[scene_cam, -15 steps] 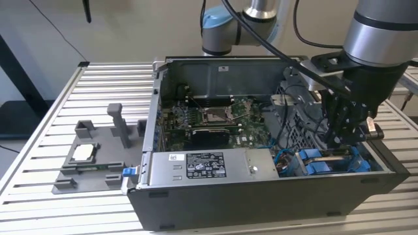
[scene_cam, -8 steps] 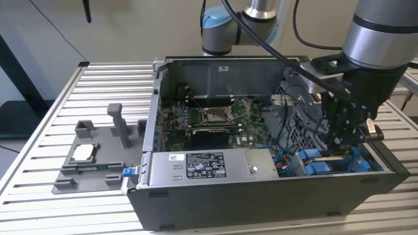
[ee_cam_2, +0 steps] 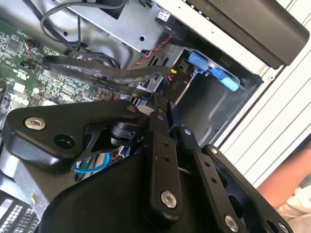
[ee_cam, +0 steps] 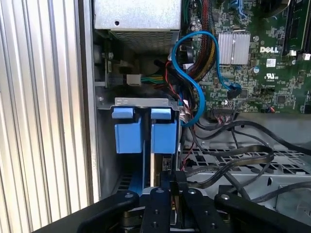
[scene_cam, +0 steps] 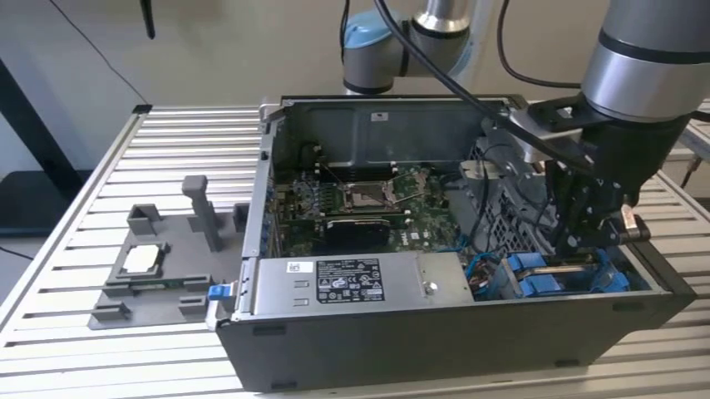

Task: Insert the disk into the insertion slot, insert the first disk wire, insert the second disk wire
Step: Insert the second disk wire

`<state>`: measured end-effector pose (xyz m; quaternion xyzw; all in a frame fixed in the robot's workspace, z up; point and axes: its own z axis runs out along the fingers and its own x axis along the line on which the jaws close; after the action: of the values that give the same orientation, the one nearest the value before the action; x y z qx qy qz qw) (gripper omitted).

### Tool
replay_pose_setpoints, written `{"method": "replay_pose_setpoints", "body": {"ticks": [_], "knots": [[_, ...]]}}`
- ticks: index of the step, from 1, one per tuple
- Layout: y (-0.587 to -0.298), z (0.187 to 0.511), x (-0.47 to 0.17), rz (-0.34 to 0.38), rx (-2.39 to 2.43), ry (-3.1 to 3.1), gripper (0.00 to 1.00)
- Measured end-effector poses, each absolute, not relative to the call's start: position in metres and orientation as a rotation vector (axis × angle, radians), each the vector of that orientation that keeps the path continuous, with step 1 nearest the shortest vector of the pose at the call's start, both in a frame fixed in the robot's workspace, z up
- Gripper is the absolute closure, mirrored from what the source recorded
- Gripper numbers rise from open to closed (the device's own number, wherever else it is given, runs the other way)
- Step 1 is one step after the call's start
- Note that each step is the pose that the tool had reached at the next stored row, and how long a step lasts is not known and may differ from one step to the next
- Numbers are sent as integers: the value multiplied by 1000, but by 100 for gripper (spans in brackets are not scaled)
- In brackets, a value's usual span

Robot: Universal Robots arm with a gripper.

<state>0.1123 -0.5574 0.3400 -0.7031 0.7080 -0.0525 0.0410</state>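
Note:
The disk sits edge-up in its blue carrier (scene_cam: 560,278) inside the insertion slot (ee_cam: 141,102), a grey metal bay at the front corner of the open computer case, on the exterior view's right. Its two blue tabs (ee_cam: 143,131) show in the first wrist view. My gripper (scene_cam: 583,241) reaches down into the case at the disk's inner end. Its black fingertips (ee_cam_2: 159,112) stand close together, pinched on a black disk wire (ee_cam_2: 146,73) whose connector (ee_cam_2: 174,85) lies just past the tips. The gripper (ee_cam: 171,191) hides the disk's back end.
A silver power-supply box (scene_cam: 344,283) lies along the case's front wall. The green motherboard (scene_cam: 367,199) fills the case floor, and a blue cable (ee_cam: 194,87) loops near the bay. A grey fixture (scene_cam: 155,266) stands on the slatted table. A person's arm (ee_cam_2: 291,179) is beside the case.

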Motion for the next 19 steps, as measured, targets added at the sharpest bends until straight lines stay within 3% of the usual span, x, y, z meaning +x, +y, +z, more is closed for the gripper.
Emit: {"method": "replay_pose_setpoints", "body": {"ticks": [10, 12, 13, 19], "knots": [[-557, 330, 113, -156, -2150, 2166, 84], [-557, 330, 113, -154, -2150, 2166, 82], [-558, 330, 113, -154, -2150, 2165, 76], [-557, 350, 113, -149, -2148, 2164, 76]]}}
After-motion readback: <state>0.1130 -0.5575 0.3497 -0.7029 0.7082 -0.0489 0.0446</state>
